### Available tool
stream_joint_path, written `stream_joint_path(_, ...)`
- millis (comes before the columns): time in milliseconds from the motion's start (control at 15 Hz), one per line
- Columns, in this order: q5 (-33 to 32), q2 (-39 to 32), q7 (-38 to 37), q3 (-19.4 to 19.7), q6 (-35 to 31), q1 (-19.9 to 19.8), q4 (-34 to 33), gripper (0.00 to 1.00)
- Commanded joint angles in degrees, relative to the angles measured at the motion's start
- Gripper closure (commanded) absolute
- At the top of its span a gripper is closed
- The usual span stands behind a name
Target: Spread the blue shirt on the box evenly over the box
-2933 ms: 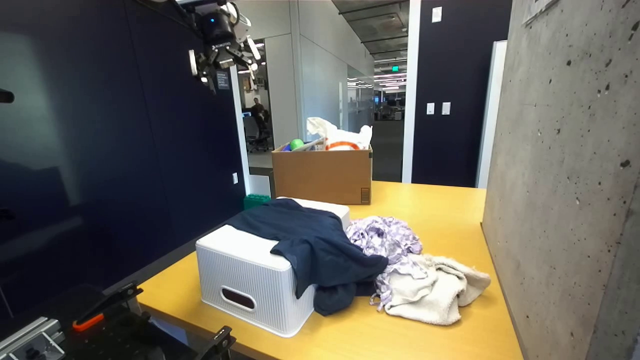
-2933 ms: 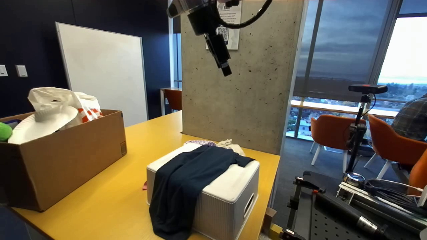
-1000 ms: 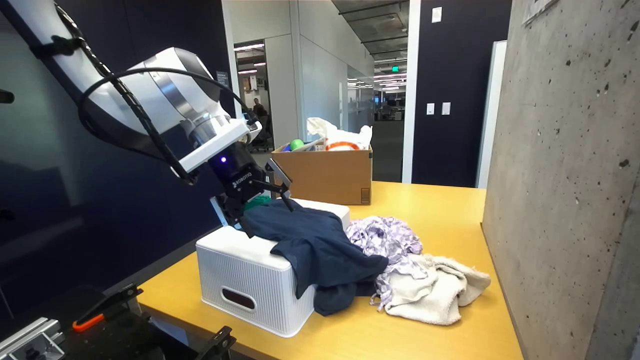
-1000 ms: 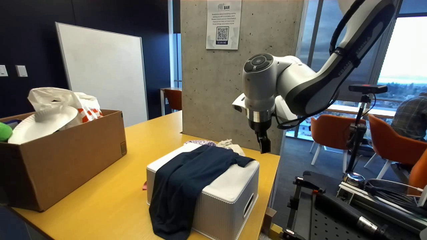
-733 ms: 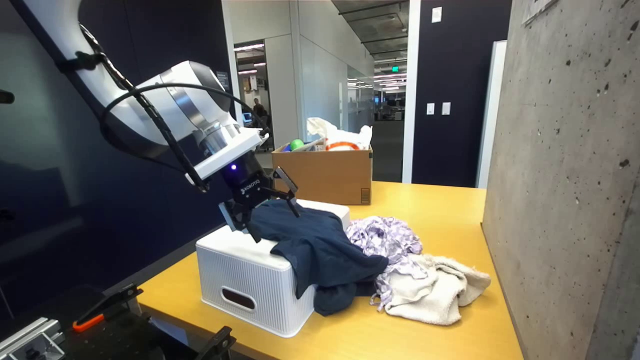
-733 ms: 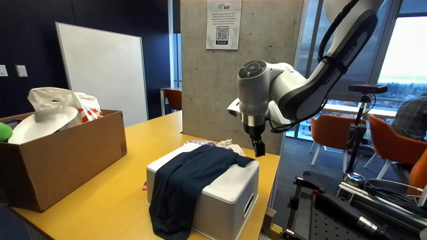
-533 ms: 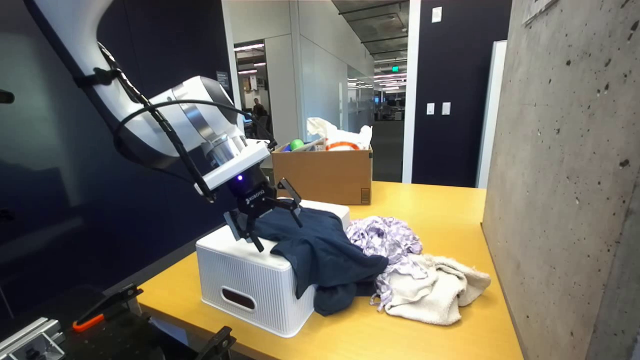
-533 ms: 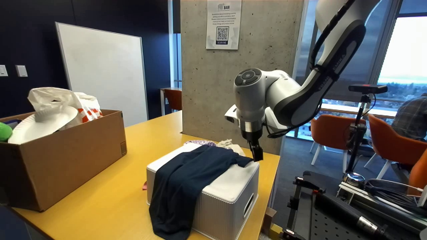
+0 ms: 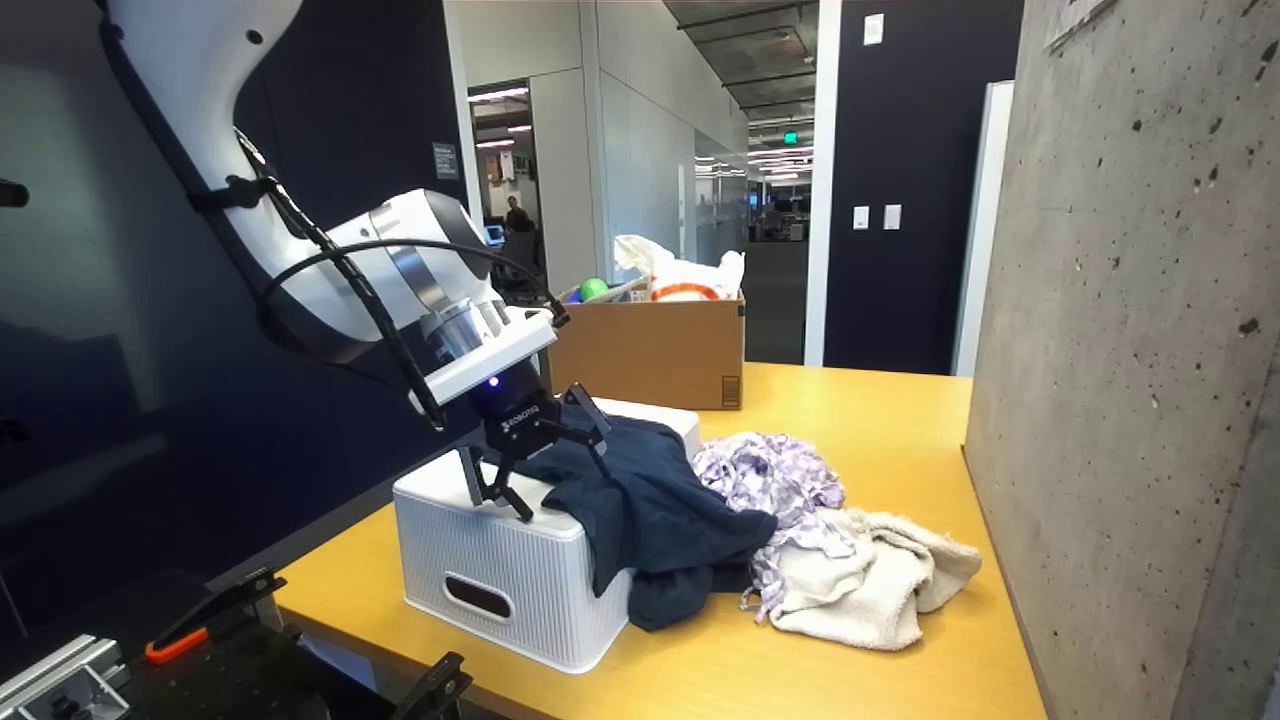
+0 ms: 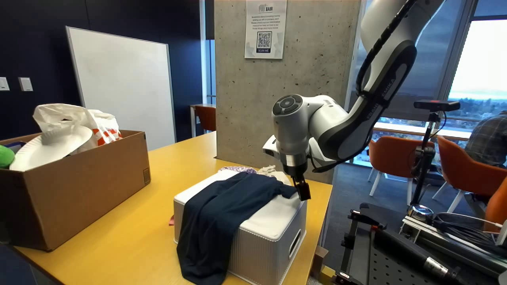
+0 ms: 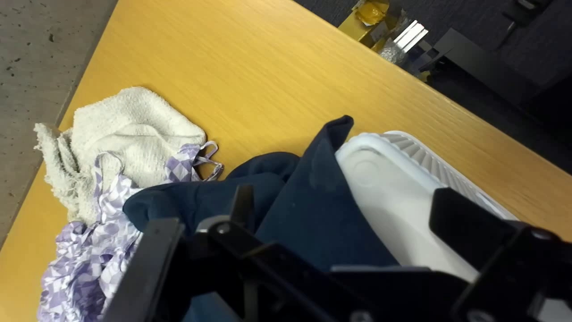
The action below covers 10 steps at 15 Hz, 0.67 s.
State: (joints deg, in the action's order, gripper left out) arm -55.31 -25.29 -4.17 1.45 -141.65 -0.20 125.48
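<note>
You have the blue shirt (image 9: 660,500) lying in folds across the middle of the white box (image 9: 530,565), hanging over both long sides; the box's white top shows at the end with the slot (image 9: 478,597) and at the end opposite. Your gripper (image 9: 565,492) is tilted over the box's slot end, toward one long edge, its fingers (image 11: 464,223) spread well apart; in the wrist view you see one finger over the box's white top and its mate over the shirt, the garment's edge running between them; whether either finger touches shirt or box, you cannot tell. Beside that long side of the box sits a purple-white cloth (image 9: 760,475), in contact with the shirt; a beige cloth (image 9: 870,590) lies partly beneath it, farther from the box; a cardboard box (image 9: 645,355) stands past the end opposite the slot.
</note>
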Motion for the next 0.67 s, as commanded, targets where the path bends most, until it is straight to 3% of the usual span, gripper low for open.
stream_joint_path(0, 0.2, -0.4, 2.5, 0.5, -1.0, -0.3, -1.3, 0.0)
stream_joint_path(333, 0.4, -0.8, 3.5, 0.9, -0.8, -0.6, -2.5, 0.01)
stream_joint_path(400, 0.5, -1.3, 3.8, 0.9, -0.9, -0.7, -2.8, 0.25)
stream_joint_path(467, 0.4, -1.7, 4.0, 1.0, -1.0, -0.7, -3.0, 0.25)
stream_joint_path(600, 0.4, -2.2, 4.2, 1.1, -1.1, -0.7, -3.3, 0.39)
